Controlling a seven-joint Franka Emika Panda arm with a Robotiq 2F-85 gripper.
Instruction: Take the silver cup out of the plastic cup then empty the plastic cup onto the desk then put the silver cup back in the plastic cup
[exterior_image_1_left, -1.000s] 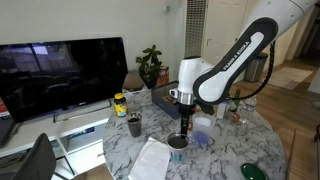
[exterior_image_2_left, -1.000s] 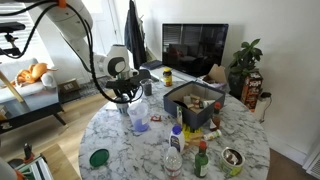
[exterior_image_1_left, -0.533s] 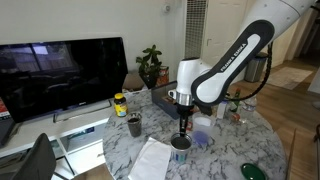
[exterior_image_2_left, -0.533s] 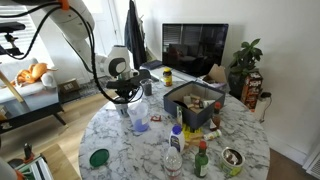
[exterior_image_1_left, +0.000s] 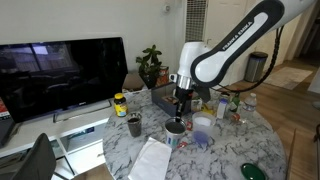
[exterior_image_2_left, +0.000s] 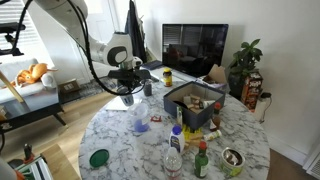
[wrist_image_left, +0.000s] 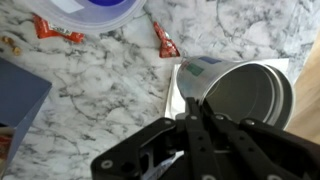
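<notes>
My gripper (wrist_image_left: 190, 102) is shut on the rim of the silver cup (wrist_image_left: 250, 95), a shiny metal cup with a green label near its base. In both exterior views the silver cup (exterior_image_1_left: 175, 127) (exterior_image_2_left: 127, 99) hangs tilted from the gripper (exterior_image_1_left: 181, 110) (exterior_image_2_left: 127, 90), a little above the marble desk (exterior_image_1_left: 225, 160) (exterior_image_2_left: 120, 150). A pale plastic cup (exterior_image_1_left: 203, 124) stands upright on the desk just beside it, apart from the gripper. Red candy wrappers (wrist_image_left: 165, 42) lie loose on the desk (wrist_image_left: 100, 85).
A white paper sheet (exterior_image_1_left: 150, 160) lies under and beside the hanging cup. The pale plastic cup, blue at its bottom, rests close by. A dark cup (exterior_image_1_left: 134, 125), a yellow-lidded jar (exterior_image_1_left: 120, 103), a box of snacks (exterior_image_2_left: 195, 103), bottles (exterior_image_2_left: 175, 155) and a green lid (exterior_image_2_left: 98, 157) also crowd the desk.
The jaws closed on the silver cup's rim while it stood on the desk. The arm then rose and carried the cup up off the surface.
</notes>
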